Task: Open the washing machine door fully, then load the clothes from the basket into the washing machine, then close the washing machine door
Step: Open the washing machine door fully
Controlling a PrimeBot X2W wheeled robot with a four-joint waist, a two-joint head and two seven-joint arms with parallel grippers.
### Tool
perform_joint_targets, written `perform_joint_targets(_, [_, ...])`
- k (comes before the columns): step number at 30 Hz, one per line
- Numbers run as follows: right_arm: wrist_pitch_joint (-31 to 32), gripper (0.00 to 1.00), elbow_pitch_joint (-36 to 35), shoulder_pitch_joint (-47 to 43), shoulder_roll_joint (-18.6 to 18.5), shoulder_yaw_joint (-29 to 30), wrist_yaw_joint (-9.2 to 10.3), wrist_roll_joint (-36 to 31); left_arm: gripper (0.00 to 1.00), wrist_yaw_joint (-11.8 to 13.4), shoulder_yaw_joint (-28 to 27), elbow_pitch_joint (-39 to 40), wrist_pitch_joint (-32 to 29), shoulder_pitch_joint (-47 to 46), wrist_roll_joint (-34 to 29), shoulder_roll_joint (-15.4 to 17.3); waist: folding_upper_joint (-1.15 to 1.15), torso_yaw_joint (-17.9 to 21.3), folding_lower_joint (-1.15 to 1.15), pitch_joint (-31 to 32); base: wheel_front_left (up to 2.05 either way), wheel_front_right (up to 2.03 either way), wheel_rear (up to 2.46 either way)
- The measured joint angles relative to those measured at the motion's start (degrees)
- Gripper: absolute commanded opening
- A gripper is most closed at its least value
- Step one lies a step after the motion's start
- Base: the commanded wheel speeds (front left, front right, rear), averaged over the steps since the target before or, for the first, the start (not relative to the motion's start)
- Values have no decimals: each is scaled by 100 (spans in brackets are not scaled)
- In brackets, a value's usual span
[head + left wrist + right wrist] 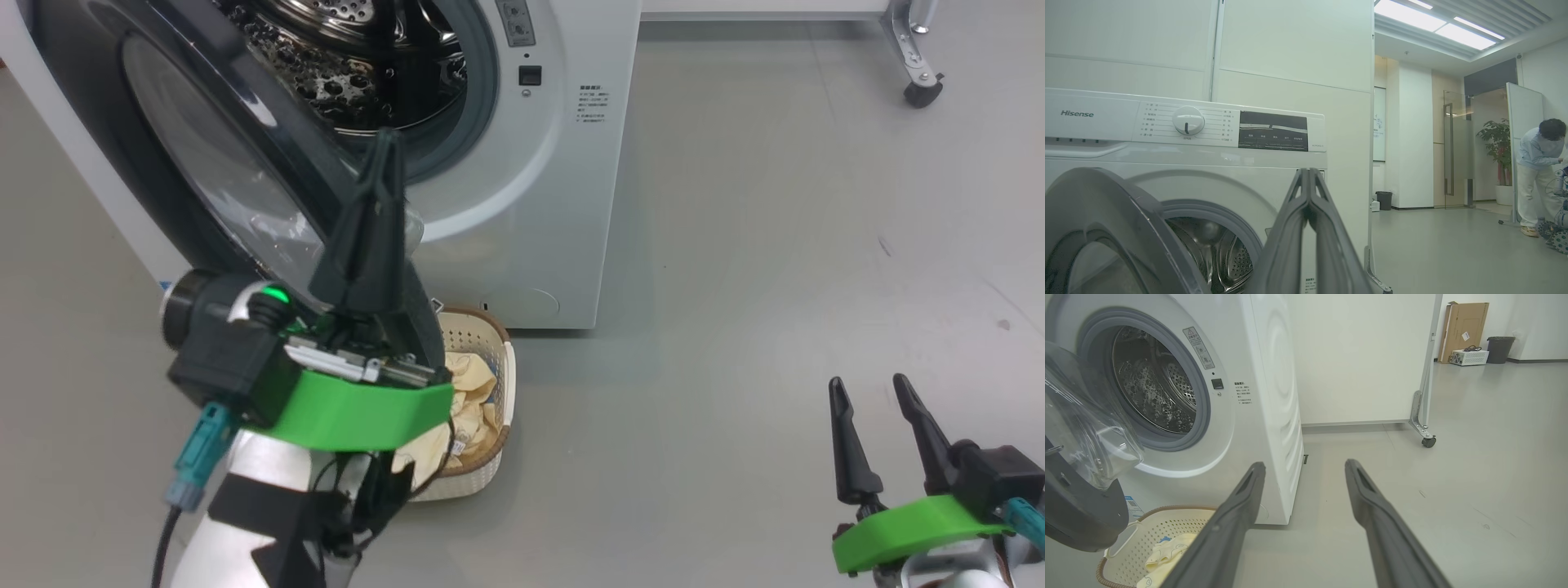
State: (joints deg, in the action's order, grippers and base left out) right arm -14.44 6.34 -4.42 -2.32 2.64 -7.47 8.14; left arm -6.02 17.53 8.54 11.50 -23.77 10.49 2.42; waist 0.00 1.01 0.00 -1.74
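The white washing machine (563,163) stands with its door (212,155) swung partly open to the left; the steel drum (359,57) shows inside. My left gripper (387,143) is shut with nothing in it, its tips raised just right of the door's edge, in front of the drum opening. In the left wrist view the shut fingers (1306,212) rise beside the door (1106,220). The cream basket (502,384) sits on the floor below the door with pale-yellow clothes (465,400) in it. My right gripper (869,388) is open at the lower right, far from the machine. The right wrist view shows the basket (1122,547) and clothes (1167,551).
Grey floor spreads to the right of the machine. A wheeled partition foot (922,82) stands at the back right. In the left wrist view a person (1539,175) bends over at the far right of the room. A cardboard box (1468,330) and bin (1498,349) stand far off.
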Motion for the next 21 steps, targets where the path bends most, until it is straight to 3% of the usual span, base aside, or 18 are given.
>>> perform_joint_targets(4, [0, 100, 29, 0, 0, -13, 0, 2, 0, 99, 535, -194, -300, 32, 554, -8, 0, 76, 0, -17, 0, 0, 0])
perform_joint_targets(13, [0, 100, 62, 2, 0, -26, 0, 3, 0, 510, 1630, -710, -215, 90, 1558, -3, 0, 129, 0, -117, 0, 0, 0])
perform_joint_targets(21, [0, 100, 130, 42, 0, -87, 0, 54, 0, 775, 1969, -1543, -20, 34, 1979, 2, 0, 173, 0, -176, 0, 0, 0])
